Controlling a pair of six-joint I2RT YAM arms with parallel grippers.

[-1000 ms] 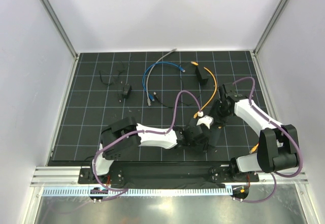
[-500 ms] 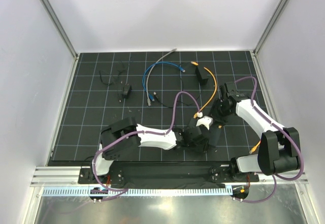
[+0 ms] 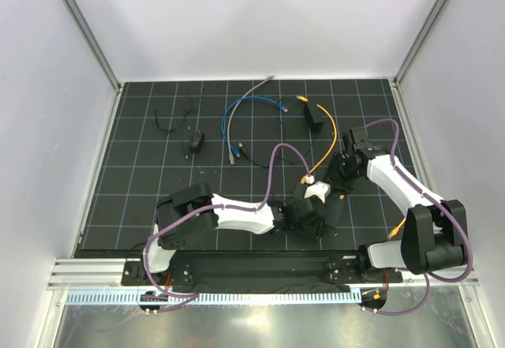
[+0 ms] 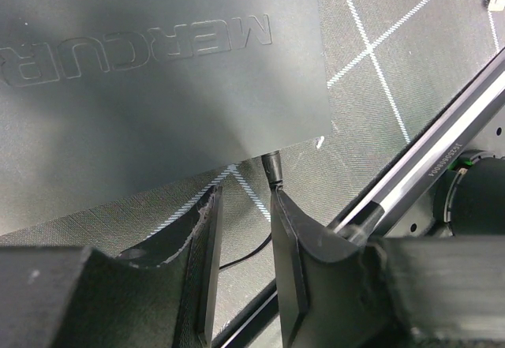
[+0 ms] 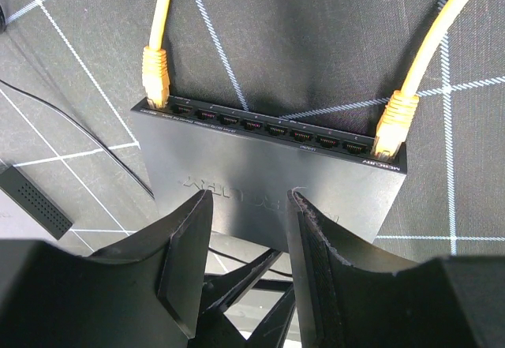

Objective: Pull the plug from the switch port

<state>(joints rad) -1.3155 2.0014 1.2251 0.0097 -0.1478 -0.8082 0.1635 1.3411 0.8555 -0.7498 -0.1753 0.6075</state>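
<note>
The right gripper hangs over the switch, jaws open and empty, with plugs seated at both ends of its port row just beyond, cables running away; the left gripper, ajar, holds nothing.

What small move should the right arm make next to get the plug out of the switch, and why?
Probably shift the right gripper toward the plug at the wrist view's left, then forward over it. The open jaws sit over the switch, gripping nothing; that plug and the other plug are both seated, and the first looks nearer.
</note>
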